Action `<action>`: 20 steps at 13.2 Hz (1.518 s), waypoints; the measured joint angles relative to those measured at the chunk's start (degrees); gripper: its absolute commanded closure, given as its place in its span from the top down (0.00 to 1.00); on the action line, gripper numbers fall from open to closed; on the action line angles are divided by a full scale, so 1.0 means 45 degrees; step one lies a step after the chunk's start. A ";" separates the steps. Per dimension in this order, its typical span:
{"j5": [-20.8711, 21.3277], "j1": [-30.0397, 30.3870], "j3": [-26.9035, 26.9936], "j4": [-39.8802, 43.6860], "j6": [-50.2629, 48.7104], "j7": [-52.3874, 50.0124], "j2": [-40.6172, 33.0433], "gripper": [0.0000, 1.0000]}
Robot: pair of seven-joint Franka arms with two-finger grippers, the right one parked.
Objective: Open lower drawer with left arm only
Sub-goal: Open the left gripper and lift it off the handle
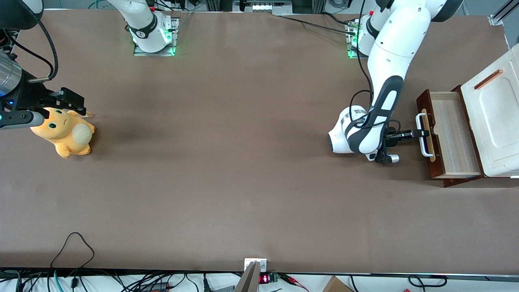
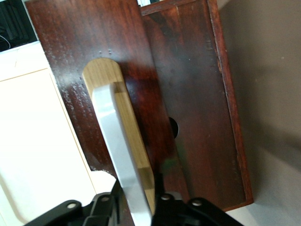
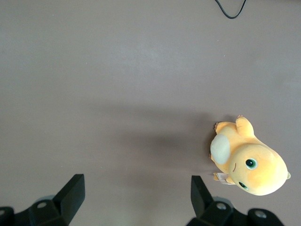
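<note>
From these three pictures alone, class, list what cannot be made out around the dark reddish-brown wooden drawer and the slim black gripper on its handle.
- The slim black gripper: front view, its fingertips blend into the white loop handle; wrist view, the frame edge cuts them off.
- The dark reddish-brown wooden lower drawer: front view, the white cabinet top hides its inner end.
- The cabinet's upper front: hidden from above.

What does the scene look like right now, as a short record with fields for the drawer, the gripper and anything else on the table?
drawer: lower drawer pulled out, light wood inside showing, nothing seen in it
handle: white loop handle on a pale wood strip
gripper: left gripper at the handle, fingers closed around the loop
cabinet: white cabinet at the working arm's end of the table
other: orange plush toy at the parked arm's end
</note>
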 measured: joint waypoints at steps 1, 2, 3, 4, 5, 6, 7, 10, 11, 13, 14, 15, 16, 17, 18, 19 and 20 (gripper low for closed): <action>-0.0077 -0.0040 -0.0039 -0.0009 0.0000 0.0008 0.0036 1.00; -0.0121 -0.0073 -0.0057 -0.0010 0.0000 0.0008 0.0082 1.00; -0.0128 -0.0079 -0.0060 -0.0010 0.0000 0.0008 0.0132 1.00; -0.0129 -0.0074 -0.0053 -0.0010 0.0000 0.0008 0.0169 1.00; -0.0129 -0.0071 -0.0047 -0.0010 0.0000 0.0008 0.0189 1.00; -0.0129 -0.0071 -0.0045 -0.0010 -0.0001 0.0008 0.0195 1.00; -0.0130 -0.0071 -0.0045 -0.0009 -0.0001 0.0011 0.0195 1.00; -0.0172 -0.0071 -0.0015 0.0107 -0.0009 0.0020 0.0193 1.00; -0.0284 -0.0069 0.0014 0.0222 -0.0010 0.0112 0.0187 1.00; -0.0604 -0.0070 0.0056 0.0520 -0.0010 0.0534 0.0159 1.00; -0.1039 -0.0083 0.0133 0.0823 -0.0001 0.0746 0.0127 1.00; -0.1608 -0.0101 0.0283 0.1269 0.0060 0.1115 0.0057 1.00; -0.2087 -0.0117 0.0413 0.1694 0.0173 0.1574 -0.0063 1.00; -0.2629 -0.0130 0.0502 0.2099 0.0234 0.1943 -0.0220 1.00; -0.3259 -0.0157 0.0622 0.2429 0.0339 0.2122 -0.0426 1.00; -0.3908 -0.0204 0.0848 0.2733 0.0604 0.2279 -0.0682 1.00; -0.4525 -0.0229 0.1090 0.2995 0.0939 0.2669 -0.0993 1.00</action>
